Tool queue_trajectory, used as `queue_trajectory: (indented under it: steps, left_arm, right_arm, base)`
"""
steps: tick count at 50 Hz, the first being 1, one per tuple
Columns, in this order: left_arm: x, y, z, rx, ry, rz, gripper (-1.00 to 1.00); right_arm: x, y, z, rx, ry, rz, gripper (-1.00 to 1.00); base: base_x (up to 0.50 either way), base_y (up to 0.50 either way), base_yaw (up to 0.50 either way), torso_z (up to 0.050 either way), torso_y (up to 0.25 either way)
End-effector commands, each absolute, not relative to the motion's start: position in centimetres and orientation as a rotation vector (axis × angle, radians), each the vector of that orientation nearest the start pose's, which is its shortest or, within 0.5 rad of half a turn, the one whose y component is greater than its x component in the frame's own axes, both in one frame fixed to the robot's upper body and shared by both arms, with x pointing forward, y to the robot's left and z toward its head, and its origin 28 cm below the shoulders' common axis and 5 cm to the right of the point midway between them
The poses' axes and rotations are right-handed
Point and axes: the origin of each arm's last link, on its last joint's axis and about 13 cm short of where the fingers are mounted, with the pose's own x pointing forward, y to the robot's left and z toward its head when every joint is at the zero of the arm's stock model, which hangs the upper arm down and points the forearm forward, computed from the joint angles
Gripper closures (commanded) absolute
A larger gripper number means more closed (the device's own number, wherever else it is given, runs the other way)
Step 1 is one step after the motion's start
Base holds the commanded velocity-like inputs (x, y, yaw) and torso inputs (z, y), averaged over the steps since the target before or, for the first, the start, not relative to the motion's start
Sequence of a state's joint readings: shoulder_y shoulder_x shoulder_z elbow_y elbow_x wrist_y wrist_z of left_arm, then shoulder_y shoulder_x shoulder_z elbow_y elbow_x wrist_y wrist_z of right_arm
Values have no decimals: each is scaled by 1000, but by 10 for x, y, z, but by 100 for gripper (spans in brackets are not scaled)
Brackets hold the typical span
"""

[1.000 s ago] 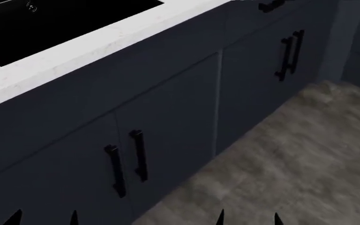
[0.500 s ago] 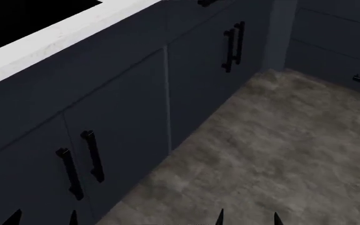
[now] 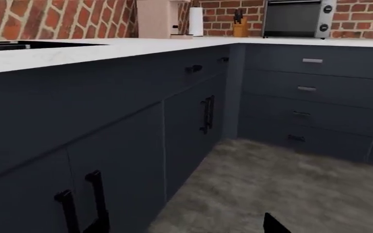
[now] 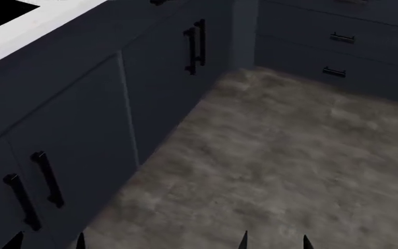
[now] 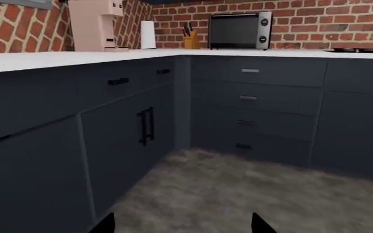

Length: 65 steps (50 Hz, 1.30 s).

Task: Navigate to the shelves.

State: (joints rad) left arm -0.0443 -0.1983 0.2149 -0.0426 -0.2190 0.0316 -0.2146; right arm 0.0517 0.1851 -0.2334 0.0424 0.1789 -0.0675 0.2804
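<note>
The view has swung: a second ago the head camera was filled by the white counter with its black cut-out and the cabinet doors below, and now those doors [image 4: 60, 129] have slid off toward the left gripper's side while bare floor [image 4: 275, 155] opens ahead of both grippers. That reads as the base turning away from the cabinet run toward the corner, a fair start on the trip, though no shelves show in any view, so they must lie somewhere outside what the cameras cover. The left gripper [image 4: 47, 241] and right gripper [image 4: 273, 241] show only as dark pointed tips at the lower edge of the head view; each pair stands apart with nothing between, so both look spread and empty. The cabinets are flat, matte, dark blue-grey panels with slim black bar handles [image 4: 195, 45]; the floor is mottled grey-brown, like worn stone or concrete. Beyond the right gripper, a smooth white counter [image 5: 251, 52] carries a boxy dark toaster oven [image 5: 237, 30], a knife block [image 5: 190, 40], a white paper roll [image 5: 147, 34] and a pale coffee machine [image 5: 95, 25] against a rough red brick wall [image 5: 329, 24].
</note>
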Motion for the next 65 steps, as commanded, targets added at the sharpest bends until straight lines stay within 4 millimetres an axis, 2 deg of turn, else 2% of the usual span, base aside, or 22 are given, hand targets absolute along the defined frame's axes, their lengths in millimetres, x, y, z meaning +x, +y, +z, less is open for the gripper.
queue_trajectory:
  steps: [1, 65]
  left_arm:
    - [215, 212, 12, -13, 12, 14, -100]
    - [216, 212, 11, -6, 11, 13, -100]
  right_arm:
    - [218, -95, 15, -3, -35, -59, -100]
    - [218, -94, 15, -12, -45, -60, -100]
  base:
    - [-34, 71, -500, 0, 0]
    - [-25, 107, -490, 0, 0]
